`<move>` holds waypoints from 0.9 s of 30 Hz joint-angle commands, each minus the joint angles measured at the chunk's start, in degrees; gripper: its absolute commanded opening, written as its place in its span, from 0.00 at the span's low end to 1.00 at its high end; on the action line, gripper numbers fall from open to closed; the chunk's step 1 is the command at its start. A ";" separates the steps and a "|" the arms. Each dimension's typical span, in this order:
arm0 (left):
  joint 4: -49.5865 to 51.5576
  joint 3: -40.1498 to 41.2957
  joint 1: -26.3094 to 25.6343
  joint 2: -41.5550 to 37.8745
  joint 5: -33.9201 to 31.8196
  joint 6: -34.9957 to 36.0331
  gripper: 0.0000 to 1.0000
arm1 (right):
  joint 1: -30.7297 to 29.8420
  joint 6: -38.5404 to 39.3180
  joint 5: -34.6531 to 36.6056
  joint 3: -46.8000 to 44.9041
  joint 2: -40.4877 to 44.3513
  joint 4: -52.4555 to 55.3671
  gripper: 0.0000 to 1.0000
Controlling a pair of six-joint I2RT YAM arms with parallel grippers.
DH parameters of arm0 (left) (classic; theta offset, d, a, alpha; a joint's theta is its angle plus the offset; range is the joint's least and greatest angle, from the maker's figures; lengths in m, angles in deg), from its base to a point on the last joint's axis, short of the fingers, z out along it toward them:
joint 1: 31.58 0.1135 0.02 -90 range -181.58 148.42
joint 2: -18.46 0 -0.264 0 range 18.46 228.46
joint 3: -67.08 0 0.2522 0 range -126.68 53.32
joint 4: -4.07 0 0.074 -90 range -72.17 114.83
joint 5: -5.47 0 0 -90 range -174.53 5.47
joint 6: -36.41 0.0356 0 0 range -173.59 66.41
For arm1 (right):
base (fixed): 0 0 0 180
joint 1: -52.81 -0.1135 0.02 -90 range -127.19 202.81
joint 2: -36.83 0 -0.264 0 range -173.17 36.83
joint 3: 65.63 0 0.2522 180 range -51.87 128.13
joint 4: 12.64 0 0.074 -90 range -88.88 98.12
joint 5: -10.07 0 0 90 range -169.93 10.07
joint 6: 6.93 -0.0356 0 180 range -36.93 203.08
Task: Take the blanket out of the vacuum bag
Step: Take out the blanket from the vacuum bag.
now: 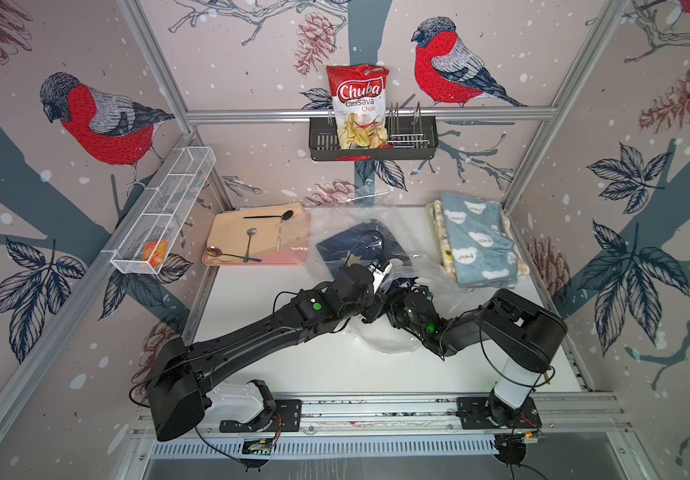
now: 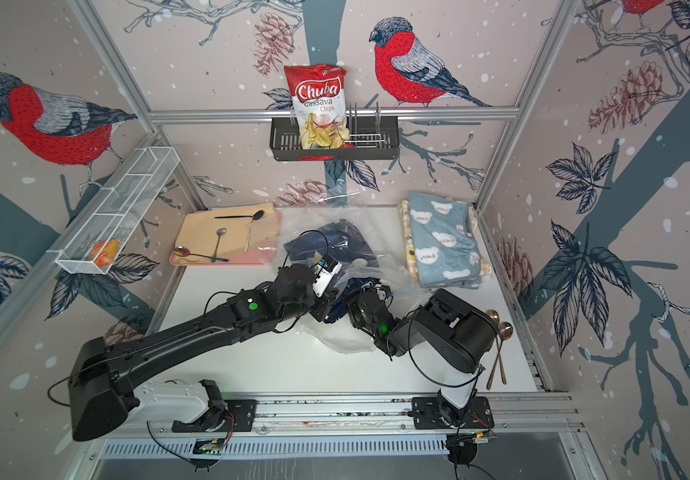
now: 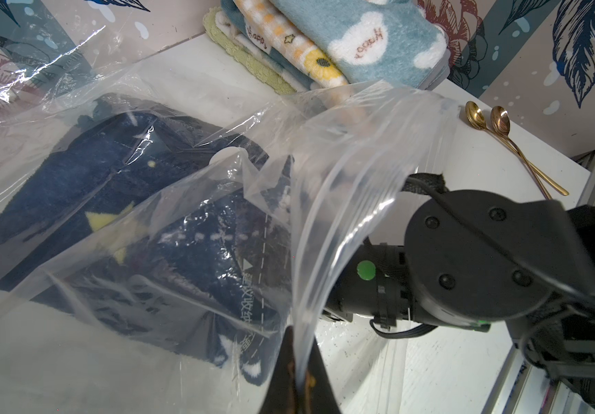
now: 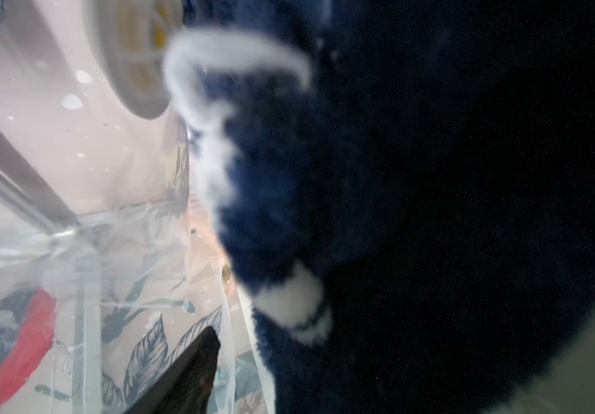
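The vacuum bag (image 1: 326, 226) (image 2: 293, 224) lies crumpled mid-table with its white valve cap (image 2: 360, 262) facing up. Inside it sits the blanket (image 1: 355, 245) (image 3: 109, 186), dark navy with yellow stars and white marks. My left gripper (image 3: 301, 344) (image 1: 376, 305) is shut on the bag's clear plastic edge (image 3: 342, 150) and holds that flap up. My right gripper (image 1: 399, 291) reaches into the bag's mouth. In the right wrist view one finger (image 4: 188, 372) stands well apart from the blanket (image 4: 432, 215), with plastic film between them. The blanket hides the other finger.
A stack of folded towels, pale blue with bears (image 1: 476, 241), lies at the back right. A pink tray (image 1: 251, 259) with a cloth and spoons sits back left. Two gold spoons (image 2: 499, 345) lie by the right wall. A chips bag (image 1: 359, 104) stands in the black wall rack (image 1: 418, 137).
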 commanded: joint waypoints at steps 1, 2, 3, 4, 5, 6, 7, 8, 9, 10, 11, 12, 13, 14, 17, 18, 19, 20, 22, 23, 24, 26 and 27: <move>-0.62 -0.27 -0.06 -0.47 -0.35 0.22 0.03 | 0.46 -0.61 4.29 2.11 -1.90 7.82 0.73; -0.56 -0.27 -0.08 -0.39 -0.41 0.22 0.03 | 0.46 -0.13 4.82 2.26 -2.11 7.06 0.72; -0.62 -0.27 -0.08 -0.38 -0.45 0.23 0.02 | 0.36 0.40 5.44 2.54 -2.31 6.46 0.68; -0.64 -0.27 -0.08 -0.39 -0.45 0.23 0.02 | 0.41 0.87 5.69 3.02 -2.47 6.73 0.63; -0.55 -0.30 -0.08 -0.39 -0.46 0.19 0.02 | 0.55 1.38 5.57 3.61 -2.73 7.03 0.57; -0.59 -0.36 -0.12 -0.34 -0.47 0.23 0.02 | 0.64 1.82 5.39 3.91 -2.99 6.96 0.52; -0.53 -0.36 -0.13 -0.46 -0.45 0.23 0.02 | 0.87 2.42 5.01 4.18 -3.36 6.47 0.46; -0.57 -0.36 -0.04 -0.47 -0.56 0.25 0.02 | 0.98 2.53 4.50 4.29 -3.56 6.15 0.40; -0.58 -0.36 -0.10 -0.56 -0.70 0.23 0.02 | 1.07 2.81 4.07 4.13 -3.83 5.10 0.33; -0.61 -0.27 -0.08 -0.56 -0.82 0.23 0.02 | 1.12 3.45 3.63 4.09 -4.06 3.94 0.27; -0.55 -0.27 -0.12 -0.65 -0.89 0.27 0.02 | 1.16 3.92 3.28 4.35 -3.99 3.99 0.22; -0.66 -0.27 -0.07 -0.59 -0.98 0.29 0.02 | 1.21 4.70 2.86 4.59 -3.63 3.90 0.17; -0.70 -0.23 -0.07 -0.73 -1.14 0.32 0.01 | 1.37 6.09 2.20 4.98 -3.37 3.67 0.14; -0.70 -0.18 -0.07 -0.73 -1.34 0.30 0.01 | 1.82 7.70 0.80 5.87 -2.73 4.80 0.10; -0.79 -0.18 -0.08 -0.68 -2.22 0.57 0.00 | 3.01 11.32 -3.08 7.44 0.25 7.63 0.00; -0.77 -0.10 -0.07 -0.72 -2.68 0.53 0.00 | 3.18 12.03 -4.00 7.37 1.89 8.23 0.00; -0.87 -0.10 -0.07 -0.71 -2.90 0.66 0.00 | 3.18 12.45 -4.51 7.21 3.40 9.07 0.00; -0.89 -0.10 -0.05 -0.68 -3.01 0.71 0.00 | 3.04 12.83 -4.78 7.11 5.27 10.28 0.00; -1.09 -0.26 -0.08 -0.81 -2.79 0.75 0.00 | 2.51 13.84 -5.04 7.17 8.38 13.31 0.00; -1.16 -0.27 -0.08 -0.83 -2.59 0.75 0.00 | 2.48 14.13 -5.57 7.04 9.48 14.53 0.00; -1.26 -0.36 -0.08 -1.04 -2.52 0.69 0.00 | 2.48 14.19 -6.18 6.34 10.63 14.79 0.00; -1.62 -0.23 0.01 -1.49 -2.35 0.49 0.00 | 2.41 13.61 -7.20 4.62 12.54 14.19 0.00; -2.00 -0.02 0.01 -1.81 -2.34 0.40 0.00 | 2.16 13.48 -7.68 3.70 13.55 13.95 0.00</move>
